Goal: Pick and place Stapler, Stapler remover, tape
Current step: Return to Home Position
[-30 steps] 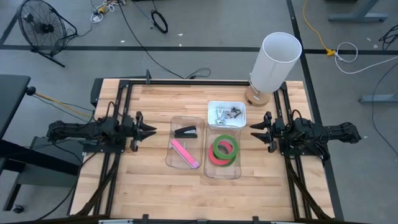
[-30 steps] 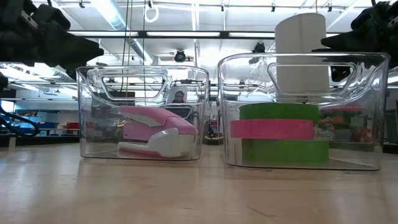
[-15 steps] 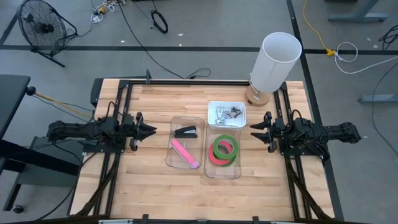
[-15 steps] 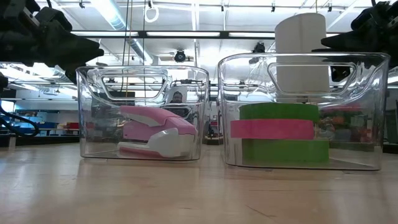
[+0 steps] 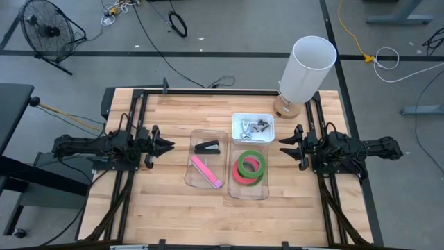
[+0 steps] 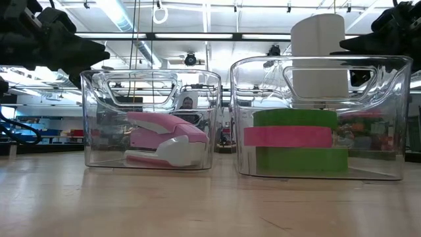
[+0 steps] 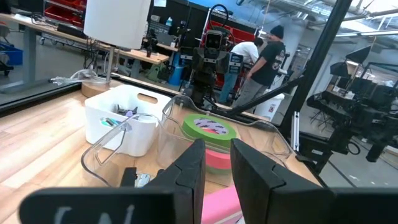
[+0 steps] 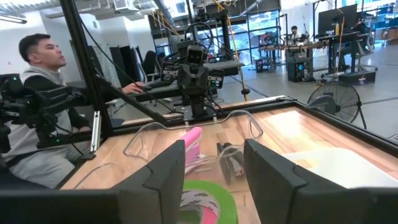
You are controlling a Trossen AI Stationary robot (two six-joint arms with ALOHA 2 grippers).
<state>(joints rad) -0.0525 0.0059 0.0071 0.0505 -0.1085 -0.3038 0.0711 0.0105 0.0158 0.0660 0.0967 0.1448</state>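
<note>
Tape, three stacked rolls, sits in the clear bin just 3 o'clock of table centre. I judge the sorting done. My left gripper at 9 o'clock and right gripper at 3 hover empty, fingers apart, clear of the bins. Wooden table; a fan on the floor at 10.

Wood table, L clear bin, R clear bin, white bin, cylinder
</note>
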